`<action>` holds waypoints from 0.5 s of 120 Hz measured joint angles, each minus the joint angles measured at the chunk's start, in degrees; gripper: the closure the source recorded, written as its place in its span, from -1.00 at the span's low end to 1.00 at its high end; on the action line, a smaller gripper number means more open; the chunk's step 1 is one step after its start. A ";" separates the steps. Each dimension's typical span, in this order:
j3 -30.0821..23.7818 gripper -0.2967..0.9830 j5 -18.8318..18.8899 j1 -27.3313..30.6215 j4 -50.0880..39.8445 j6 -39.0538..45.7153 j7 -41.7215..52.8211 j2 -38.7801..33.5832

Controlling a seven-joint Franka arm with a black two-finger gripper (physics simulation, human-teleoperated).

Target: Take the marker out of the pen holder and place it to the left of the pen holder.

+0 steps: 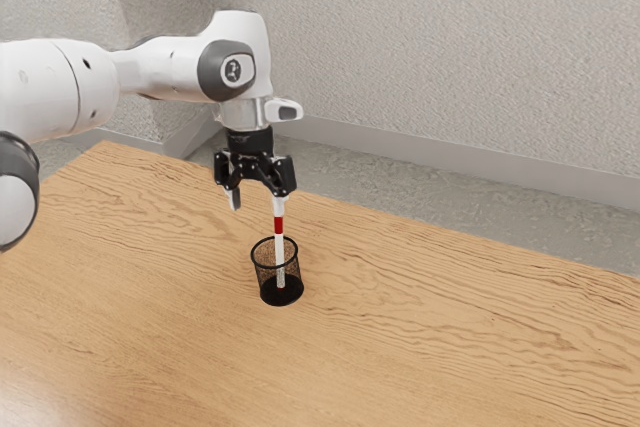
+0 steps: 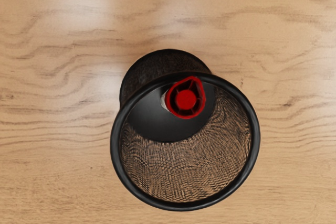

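My gripper [image 1: 257, 205] is open above the table, its two fingers spread apart and pointing down. A white marker with a red upper end [image 1: 280, 253] stands nearly upright inside the black mesh pen holder [image 1: 282, 297]. In the exterior view the marker's top meets the outline of the finger on that view's right; whether they touch I cannot tell. Seen from above in the wrist view, the red end of the marker [image 2: 185, 99] lies within the round rim of the pen holder [image 2: 254, 135]. The marker's white body is mostly hidden beneath its red end there.
The wooden table [image 1: 430, 317] extends around the pen holder, with its far edge running in front of a grey floor [image 1: 400, 187] and a pale textured wall [image 1: 450, 47]. The arm reaches in from the exterior view's left, above the table.
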 joint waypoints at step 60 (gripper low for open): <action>-0.06 -0.17 -0.74 -0.49 0.65 8.24 -0.67 5.57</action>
